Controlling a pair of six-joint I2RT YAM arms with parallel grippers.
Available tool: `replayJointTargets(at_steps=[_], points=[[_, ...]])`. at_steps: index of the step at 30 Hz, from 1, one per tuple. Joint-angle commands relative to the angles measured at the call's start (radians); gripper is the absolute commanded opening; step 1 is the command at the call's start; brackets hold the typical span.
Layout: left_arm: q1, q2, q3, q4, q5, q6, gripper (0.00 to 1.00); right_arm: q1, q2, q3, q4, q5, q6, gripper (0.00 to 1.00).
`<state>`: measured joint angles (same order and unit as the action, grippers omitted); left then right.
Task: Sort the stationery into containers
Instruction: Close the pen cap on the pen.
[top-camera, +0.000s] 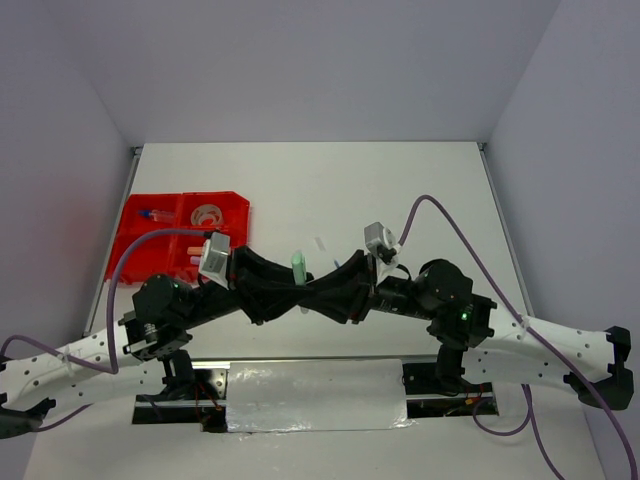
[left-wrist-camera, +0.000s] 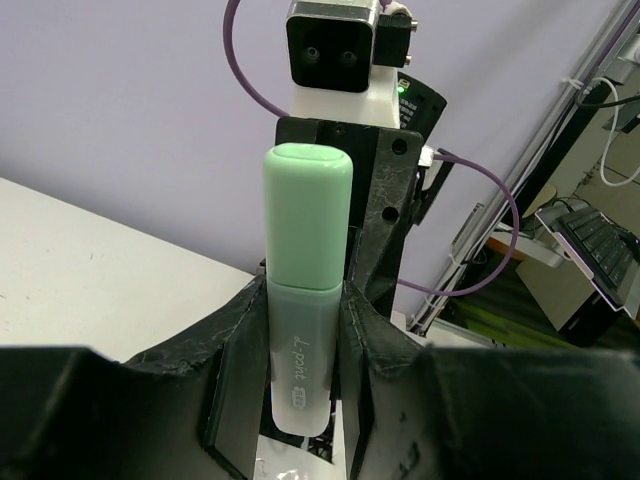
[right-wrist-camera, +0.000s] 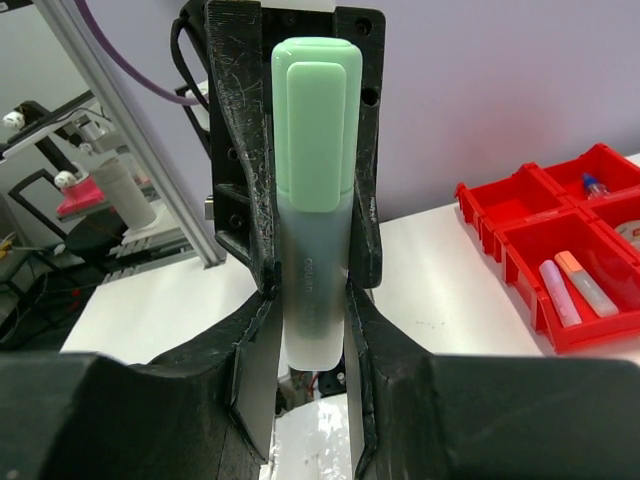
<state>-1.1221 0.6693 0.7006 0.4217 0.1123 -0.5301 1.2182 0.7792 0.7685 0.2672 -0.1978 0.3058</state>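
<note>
Midway between the two arms, raised off the white worktop (top-camera: 400, 190), a pastel green highlighter (left-wrist-camera: 305, 200) stands roughly upright with its cap uppermost. The left jaws press against both sides of its pale lower barrel, and the right jaws clamp the same barrel from the opposite side, so both hold it at once. Well off to the left sits the red tray (top-camera: 135, 238), its compartments holding a tape roll (top-camera: 208, 213) and a pink marker (right-wrist-camera: 553, 292) beside an orange marker (right-wrist-camera: 586, 283).
</note>
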Motion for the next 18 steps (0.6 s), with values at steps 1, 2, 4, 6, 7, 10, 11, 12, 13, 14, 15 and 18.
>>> replayJointTargets(at_steps=[1, 2, 4, 6, 7, 10, 11, 12, 13, 14, 15, 18], points=[[0.002, -0.013, 0.039, 0.025, -0.042, 0.013, 0.00, 0.006, 0.006, 0.035, 0.027, -0.090, -0.007, 0.02], [0.002, -0.011, 0.037, 0.032, -0.039, 0.013, 0.00, 0.004, 0.006, 0.034, 0.035, -0.100, -0.011, 0.09], [0.002, -0.011, 0.037, 0.037, -0.022, 0.012, 0.00, 0.006, 0.003, 0.022, 0.046, -0.107, -0.011, 0.33], [0.002, -0.010, 0.036, 0.049, -0.013, 0.010, 0.00, 0.006, -0.001, 0.012, 0.056, -0.103, -0.011, 0.50], [0.002, -0.010, 0.033, 0.054, -0.010, 0.009, 0.00, 0.006, -0.003, 0.011, 0.055, -0.095, -0.011, 0.54], [0.002, -0.005, 0.033, 0.071, 0.007, 0.005, 0.00, 0.004, 0.003, 0.008, 0.061, -0.084, -0.008, 0.60], [0.002, -0.004, 0.033, 0.072, 0.015, 0.005, 0.00, 0.004, 0.005, 0.008, 0.069, -0.091, -0.007, 0.60], [0.002, -0.002, 0.034, 0.075, 0.018, 0.005, 0.00, 0.004, 0.009, 0.008, 0.072, -0.094, -0.007, 0.61], [0.002, 0.003, 0.037, 0.075, 0.021, 0.002, 0.00, 0.004, 0.017, 0.012, 0.075, -0.091, -0.005, 0.61], [0.002, 0.004, 0.034, 0.081, 0.024, 0.001, 0.00, 0.004, 0.020, 0.014, 0.078, -0.091, -0.005, 0.62], [0.002, 0.004, 0.034, 0.086, 0.026, -0.001, 0.00, 0.004, 0.023, 0.021, 0.076, -0.075, -0.007, 0.62], [0.002, 0.004, 0.031, 0.095, 0.030, -0.008, 0.00, 0.004, 0.040, 0.031, 0.052, 0.016, -0.008, 0.64]])
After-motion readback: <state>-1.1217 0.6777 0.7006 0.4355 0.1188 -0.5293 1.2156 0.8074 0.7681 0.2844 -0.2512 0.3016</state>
